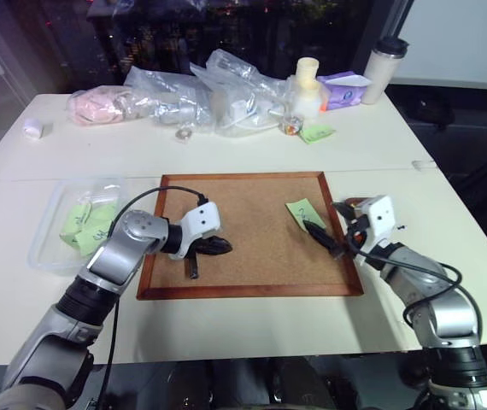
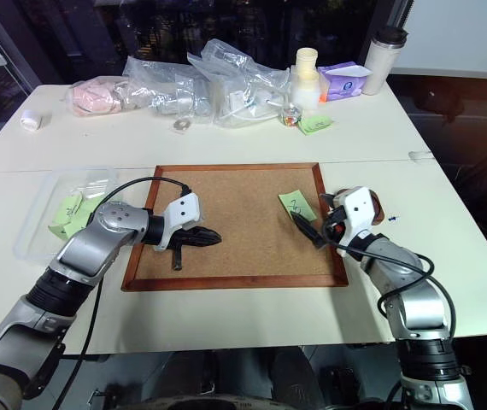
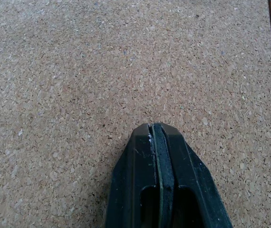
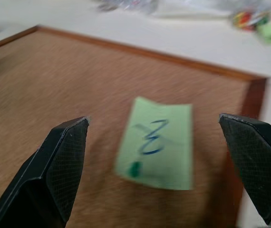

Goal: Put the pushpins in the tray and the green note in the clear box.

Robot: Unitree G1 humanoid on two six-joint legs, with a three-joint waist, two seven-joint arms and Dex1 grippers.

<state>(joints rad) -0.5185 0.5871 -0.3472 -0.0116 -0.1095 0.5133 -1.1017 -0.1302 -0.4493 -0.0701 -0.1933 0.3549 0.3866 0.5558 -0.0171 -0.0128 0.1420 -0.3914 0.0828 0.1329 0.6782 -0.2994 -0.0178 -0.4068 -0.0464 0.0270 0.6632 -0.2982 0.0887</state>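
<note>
Progress check: partway, by the look of it. The clear box (image 1: 55, 235) sits on the table at the robot's left, just off the cork board (image 1: 252, 256), and already holds several pale green slips. One green note (image 1: 305, 212) is left on the board's right part, scribble side up, with a small green dot at one corner that looks like a pin head, so it is probably pinned down. That pin likely has to come out before the paper goes anywhere.

The right gripper (image 4: 164, 156) has its fingers spread wide, empty, aimed at that note, which lies between the two fingertips in the right wrist view; no contact that I can see. The left gripper (image 3: 155, 142) is fully closed with nothing in it, hovering over bare cork on the board's left part.

The tray (image 2: 372, 205) is mostly hidden behind the right hand, just a reddish-brown edge beside the board's right frame; what is in it I cannot tell. A tiny dark speck (image 2: 395, 219) lies on the table next to it, maybe a stray pushpin.

Left to do, my guess: pull the pin, drop it in the tray, move the last note into the box.
</note>
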